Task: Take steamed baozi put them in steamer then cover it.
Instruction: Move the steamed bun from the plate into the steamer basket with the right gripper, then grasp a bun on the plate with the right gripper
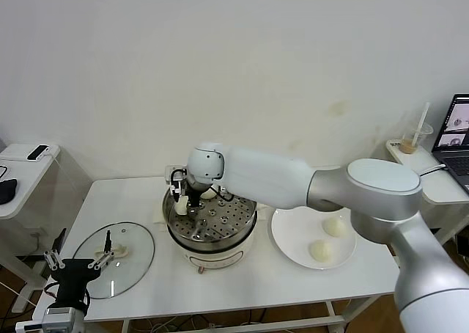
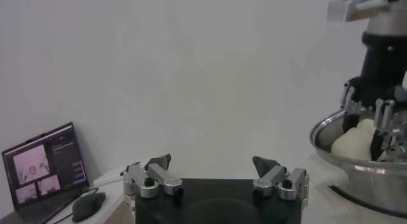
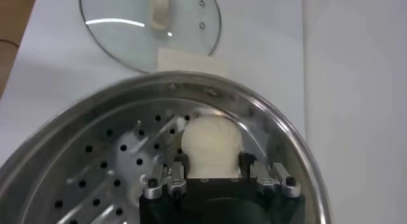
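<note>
My right gripper [image 1: 183,199] reaches over the left side of the steel steamer [image 1: 245,227] and is shut on a cream-white baozi [image 1: 181,207]. In the right wrist view that baozi [image 3: 212,144] sits between the fingers [image 3: 180,163] just above the perforated tray [image 3: 114,174]. A second pale bun [image 1: 210,194] lies at the steamer's back. Two more baozi [image 1: 335,227] [image 1: 320,251] rest on the white plate [image 1: 293,234] to the right. The glass cover [image 1: 132,267] lies flat on the table, left of the steamer. My left gripper [image 1: 73,262] hangs open at the front left, by the cover's edge.
A laptop [image 1: 457,136] and a cup with a straw [image 1: 415,138] stand on a side table at the far right. Another small table [image 1: 22,164] holds a dark mouse at the far left. The white wall runs close behind the table.
</note>
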Robot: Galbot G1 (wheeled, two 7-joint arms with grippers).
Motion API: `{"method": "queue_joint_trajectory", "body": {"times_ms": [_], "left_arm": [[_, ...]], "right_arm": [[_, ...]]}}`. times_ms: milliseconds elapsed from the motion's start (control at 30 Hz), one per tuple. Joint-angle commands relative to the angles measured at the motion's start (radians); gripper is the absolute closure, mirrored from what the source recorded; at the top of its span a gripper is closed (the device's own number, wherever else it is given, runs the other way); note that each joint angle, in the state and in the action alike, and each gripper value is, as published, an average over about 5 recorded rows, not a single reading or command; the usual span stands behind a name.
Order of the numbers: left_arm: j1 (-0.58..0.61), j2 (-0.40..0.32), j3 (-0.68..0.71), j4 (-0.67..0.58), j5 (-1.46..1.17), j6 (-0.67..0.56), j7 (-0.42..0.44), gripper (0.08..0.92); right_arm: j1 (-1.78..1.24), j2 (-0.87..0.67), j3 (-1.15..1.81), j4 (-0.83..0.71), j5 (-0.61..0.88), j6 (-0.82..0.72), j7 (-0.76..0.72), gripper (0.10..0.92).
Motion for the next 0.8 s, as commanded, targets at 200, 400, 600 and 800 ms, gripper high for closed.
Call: {"method": "queue_joint_trajectory", "body": {"times_ms": [200, 400, 600, 800], "left_arm": [[-0.003, 0.003, 0.001, 0.002, -0.004, 0.0, 0.002, 0.177], [-0.006, 0.007, 0.001, -0.001, -0.008, 0.002, 0.003, 0.177], [-0.004, 0.009, 0.006, -0.012, -0.016, 0.016, 0.007, 0.177], [-0.003, 0.014, 0.01, -0.012, -0.022, 0.02, 0.007, 0.177]], "right_arm": [[0.01, -0.002, -0.005, 0.014, 0.0, -0.025, -0.019, 0.391], [0.134, -0.113, 0.007, 0.111, -0.003, 0.007, -0.13, 0.235], [0.284, -0.289, -0.02, 0.248, -0.028, 0.064, -0.264, 0.203], [0.331, -0.517, -0.065, 0.41, -0.087, 0.12, -0.326, 0.203]]}}
